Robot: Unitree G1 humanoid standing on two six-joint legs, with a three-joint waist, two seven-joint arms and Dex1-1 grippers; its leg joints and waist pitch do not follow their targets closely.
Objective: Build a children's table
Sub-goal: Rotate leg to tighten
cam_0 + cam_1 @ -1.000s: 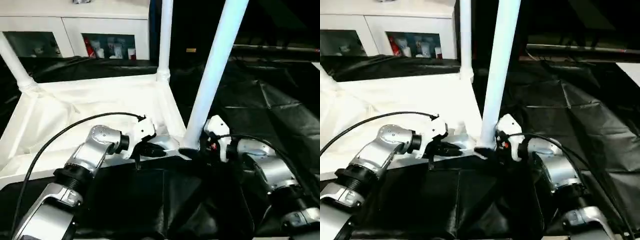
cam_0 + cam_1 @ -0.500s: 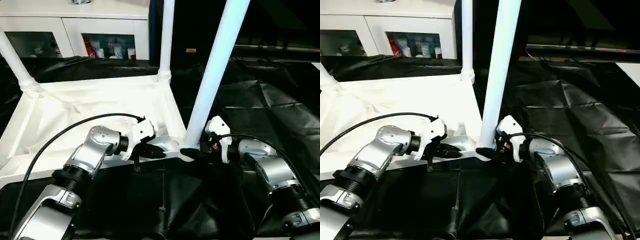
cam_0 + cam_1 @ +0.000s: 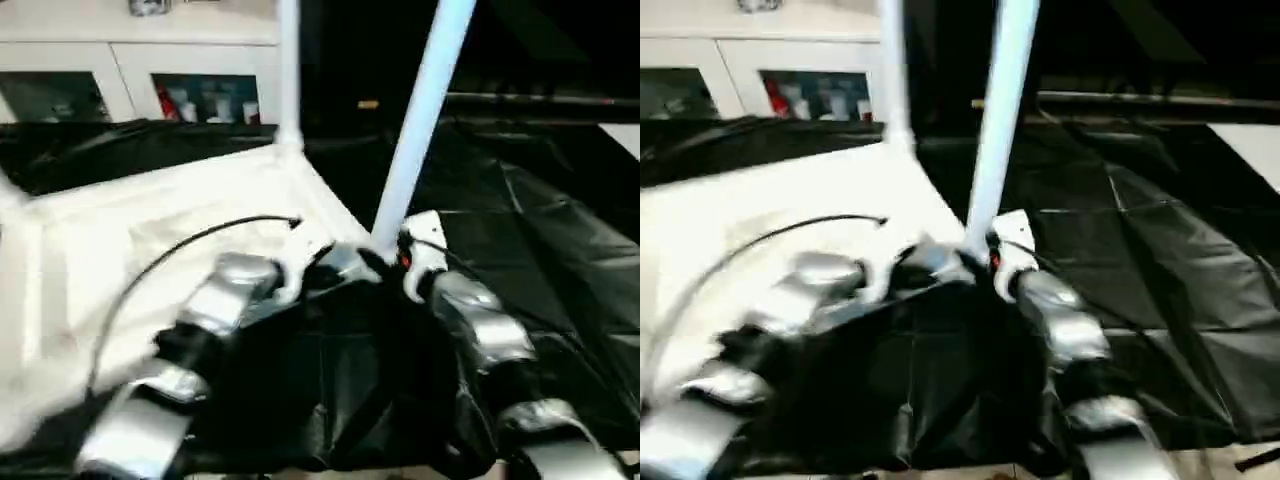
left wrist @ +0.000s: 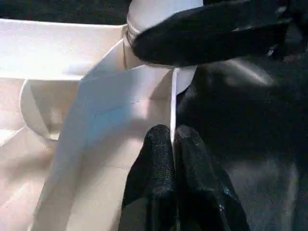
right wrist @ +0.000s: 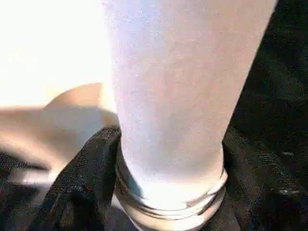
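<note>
The bench (image 3: 560, 250), draped in black sheeting, carries the children's table (image 3: 120, 240), which lies upside down with its ribbed underside facing up and its legs pointing at the ceiling; behind it stands a white cabinet (image 3: 150, 70) with glass doors. Compared with a second ago the whole head view has swung and blurred, so the camera has moved, yet both forearms have also drawn in toward the near corner socket (image 5: 171, 207) and now sit close together there. The near leg (image 3: 420, 110) stands in that socket, leaning slightly, and a far leg (image 3: 288, 70) rises from the back corner. The right gripper (image 5: 159, 183) has narrowed its spread over the last second and now wraps the base of the near leg just above the socket collar, one black finger on each side of it, in what looks like a grip. The left gripper (image 4: 172, 159) is pressed closed, its fingertips pinching the thin edge of the tabletop's rim right beside that corner, with the right gripper's finger visible across the leg beyond it. My reading is that the leg is being seated or twisted home while the left steadies the top, so this corner is near done. No brand, label or legible writing appears anywhere.
</note>
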